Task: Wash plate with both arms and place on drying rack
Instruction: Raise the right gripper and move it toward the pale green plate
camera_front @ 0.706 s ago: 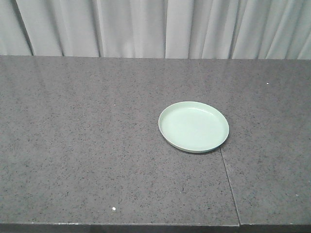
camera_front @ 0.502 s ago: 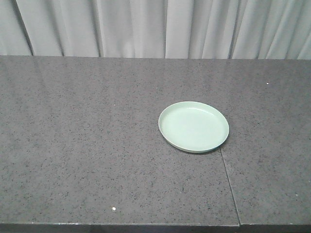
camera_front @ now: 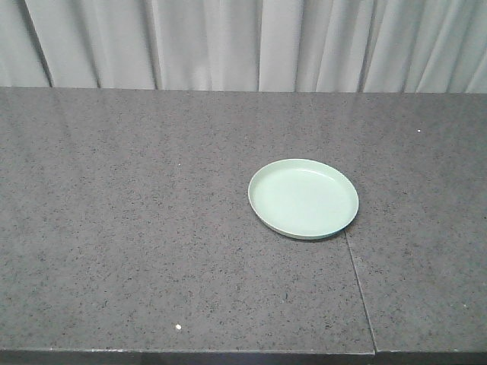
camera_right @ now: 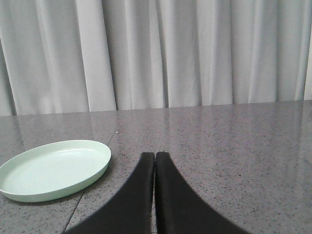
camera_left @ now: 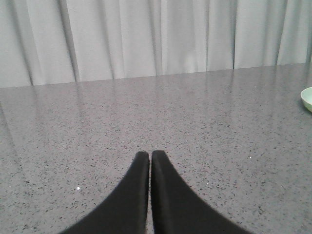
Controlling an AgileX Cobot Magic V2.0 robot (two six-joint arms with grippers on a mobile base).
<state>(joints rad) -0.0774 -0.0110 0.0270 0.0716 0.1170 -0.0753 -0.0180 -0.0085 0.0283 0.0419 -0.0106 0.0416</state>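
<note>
The plate (camera_front: 303, 198) lies flat on the dark speckled countertop (camera_front: 137, 228), right of the middle in the front view, with its hollow side up. Its near rim is just beside the thin seam (camera_front: 361, 293) that runs through the stone towards the front edge. The plate is round, so it has no long axis. I judge that a grip can take the low rim from any side.

In the right wrist view the right gripper (camera_right: 155, 157) has its two black fingers pressed together with only a hairline between them, and they hold nothing. From these fingers the plate lies ahead and to the left, near, but apart from them. In the left wrist view the left gripper (camera_left: 149, 156) is in the same state, with its fingers together and nothing held. Here only a small piece of the plate shows, at the far right border of the picture and well apart from the fingers.

So the right arm is clearly the nearer one. In my judgement its fingers must first spread and then go forward and to the left to meet the rim.

Counted: one plate, two grippers, one seam in the countertop, and one pale curtain (camera_front: 228, 46) behind it. Nothing else of the task shows in any view
</note>
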